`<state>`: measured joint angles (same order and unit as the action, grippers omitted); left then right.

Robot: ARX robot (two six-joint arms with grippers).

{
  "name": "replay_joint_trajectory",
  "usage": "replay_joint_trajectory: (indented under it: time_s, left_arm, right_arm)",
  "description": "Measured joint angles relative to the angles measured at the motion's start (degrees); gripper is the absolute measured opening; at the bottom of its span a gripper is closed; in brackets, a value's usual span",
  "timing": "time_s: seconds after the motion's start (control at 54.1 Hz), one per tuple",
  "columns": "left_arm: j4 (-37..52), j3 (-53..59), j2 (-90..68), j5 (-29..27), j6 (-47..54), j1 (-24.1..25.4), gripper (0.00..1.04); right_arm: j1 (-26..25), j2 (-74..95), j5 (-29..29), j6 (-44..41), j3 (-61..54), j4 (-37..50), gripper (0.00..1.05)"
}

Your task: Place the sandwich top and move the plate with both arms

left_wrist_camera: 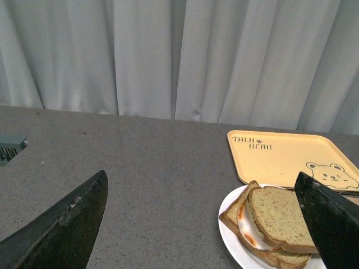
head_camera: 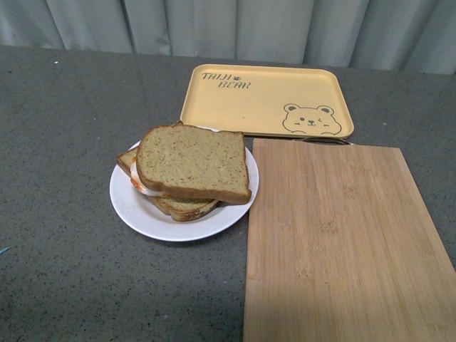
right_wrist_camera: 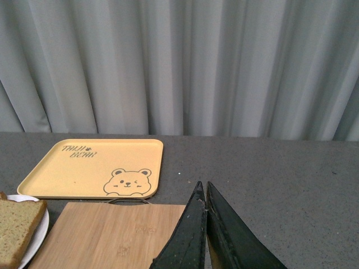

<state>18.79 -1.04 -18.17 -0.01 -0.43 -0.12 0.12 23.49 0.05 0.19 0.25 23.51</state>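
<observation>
A dark grey desk [head_camera: 64, 128] with a fine pale speckle filled the lower part of every view, its matte surface evenly lit, with only soft, faint shadows. Behind its far edge hung a pale grey-white curtain [left_wrist_camera: 168, 56], falling in long vertical folds that covered the whole back of the scene from side to side, brighter along the fold ridges and dimmer in the hollows between them. In the left wrist view a small grey-green ribbed object [left_wrist_camera: 11, 147] showed against the desk, cut off by the frame and too little shown to identify.
</observation>
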Motion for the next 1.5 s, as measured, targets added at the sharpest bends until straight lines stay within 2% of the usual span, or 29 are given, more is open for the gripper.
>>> replay_joint_trajectory:
  time_s: [0.24, 0.665, 0.795, 1.054, 1.128, 1.183, 1.423, 1.497]
  left_arm:
    - [0.0, 0.0, 0.0, 0.0, 0.0, 0.0, 0.98]
    - [0.0, 0.0, 0.0, 0.0, 0.0, 0.0, 0.98]
    - [0.0, 0.0, 0.0, 0.0, 0.0, 0.0, 0.98]
    - [0.0, 0.0, -0.1, 0.0, 0.0, 0.0, 0.98]
    - [-9.0, -2.5, -3.1, 1.6, -5.0, -0.4, 0.98]
    - [-10.5, -3.7, -8.9, 1.8, -9.9, -1.3, 0.98]
    - [2.3, -10.4, -42.1, 8.2, -27.2, -3.0, 0.98]
    - [5.7, -12.9, -54.3, 11.8, -32.0, -3.5, 0.98]
  right_arm:
    - [0.0, -7.1, 0.0, 0.0, 0.0, -7.0, 0.01]
    - [0.0, -13.4, 0.0, 0.0, 0.0, -13.2, 0.01]
    - [0.0, -21.3, -0.2, 0.0, 0.0, -22.9, 0.01]
    - [0.0, -23.2, -0.2, -0.1, 0.0, -23.4, 0.02]
    - [0.0, -23.2, -0.2, -0.1, 0.0, -23.4, 0.13]
    - [0.0, -23.2, -0.2, -0.1, 0.0, -23.4, 0.22]
    - [0.0, -23.2, -0.2, -0.1, 0.0, -23.4, 0.63]
    - [0.0, -23.2, -0.2, -0.1, 0.0, -23.4, 0.82]
